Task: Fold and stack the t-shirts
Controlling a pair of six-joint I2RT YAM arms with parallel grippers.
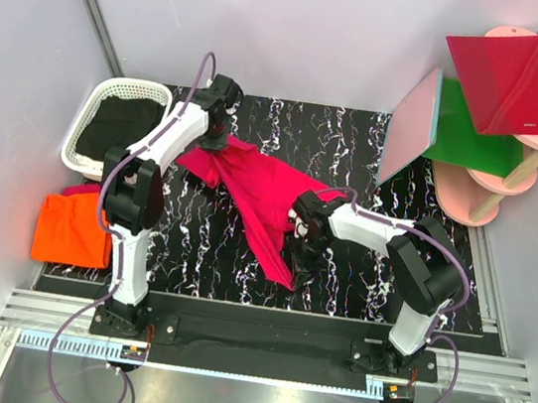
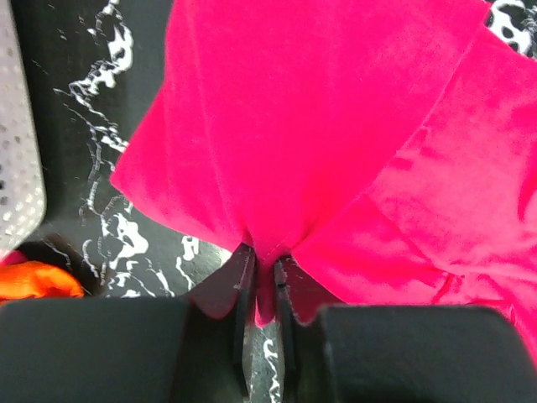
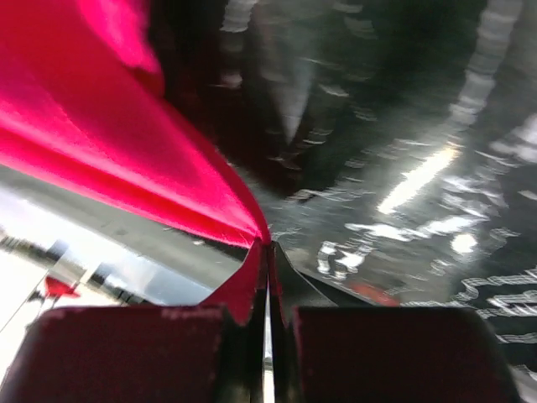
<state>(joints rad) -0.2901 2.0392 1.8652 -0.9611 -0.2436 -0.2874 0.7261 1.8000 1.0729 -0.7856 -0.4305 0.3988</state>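
The hot pink t-shirt point(image 1: 256, 185) is stretched across the black marbled mat between both grippers, part lifted, one end hanging toward the front. My left gripper point(image 1: 216, 139) is shut on its far left edge; the left wrist view shows pink cloth point(image 2: 319, 126) pinched between the jaws point(image 2: 263, 260). My right gripper point(image 1: 302, 228) is shut on the shirt's right edge; the right wrist view shows the cloth point(image 3: 126, 159) pulled taut from the closed jaws point(image 3: 268, 248). The orange t-shirt point(image 1: 73, 228) lies folded on the mat's front left corner, over something pink.
A white basket point(image 1: 117, 124) with dark cloth stands at the back left, close to my left gripper. A pink stand point(image 1: 503, 144) with stiff red and green panels is at the back right. The mat point(image 1: 402, 180) is bare at the right.
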